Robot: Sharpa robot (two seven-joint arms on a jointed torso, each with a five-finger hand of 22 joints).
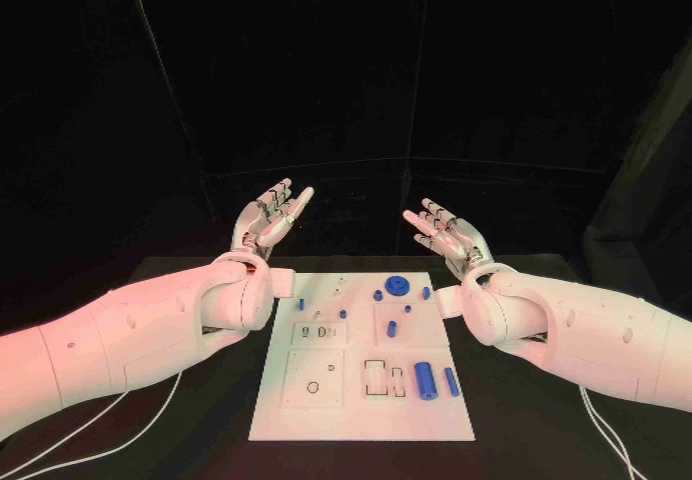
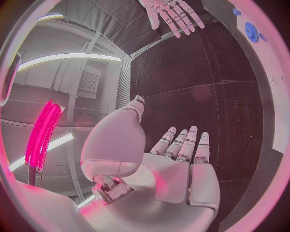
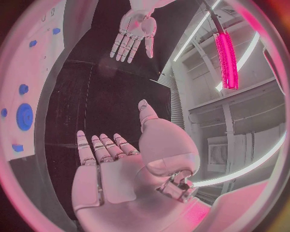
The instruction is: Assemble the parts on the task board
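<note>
The white task board (image 1: 361,400) lies in the middle of the black table. Small blue parts lie on it: a round disc (image 1: 397,286) near its far edge, a thick cylinder (image 1: 426,380) and a thin pin (image 1: 450,381) at the right. My left hand (image 1: 273,218) is raised beyond the board's far left corner, fingers spread, holding nothing. My right hand (image 1: 446,232) is raised beyond the far right corner, also spread and empty. The left wrist view shows the left palm (image 2: 181,169) with the right hand (image 2: 172,12) opposite. The right wrist view shows the right palm (image 3: 115,174), the left hand (image 3: 134,34) and the blue disc (image 3: 24,116).
Several smaller blue pieces (image 1: 385,310) and empty slots (image 1: 375,377) sit across the board. White cables (image 1: 87,445) trail over the table at the near left and near right (image 1: 606,430). Black curtains close off the back.
</note>
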